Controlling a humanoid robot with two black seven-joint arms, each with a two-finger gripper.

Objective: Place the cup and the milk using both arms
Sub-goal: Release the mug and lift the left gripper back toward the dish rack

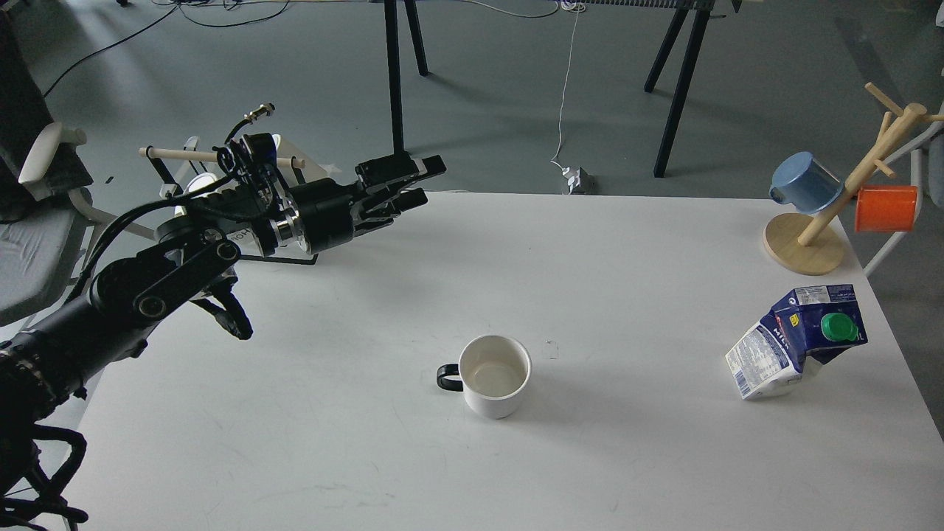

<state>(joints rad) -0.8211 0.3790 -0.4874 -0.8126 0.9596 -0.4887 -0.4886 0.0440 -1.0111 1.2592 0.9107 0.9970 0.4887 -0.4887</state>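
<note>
The cup (494,376), a white mug with a black handle pointing left, stands upright near the middle of the white table (627,251), with nothing touching it. My left gripper (426,181) is open and empty, raised above the table's back left, well apart from the cup. The milk (800,339), a dented carton with a dark blue top and green cap, stands leaning near the right edge of the table. My right gripper is out of view.
A black wire rack with a wooden bar (184,155) stands at the back left, its white mugs mostly hidden behind my left arm. A wooden mug tree (807,240) at the back right carries a blue cup (804,184) and an orange cup (885,209). A chair (37,243) stands left of the table.
</note>
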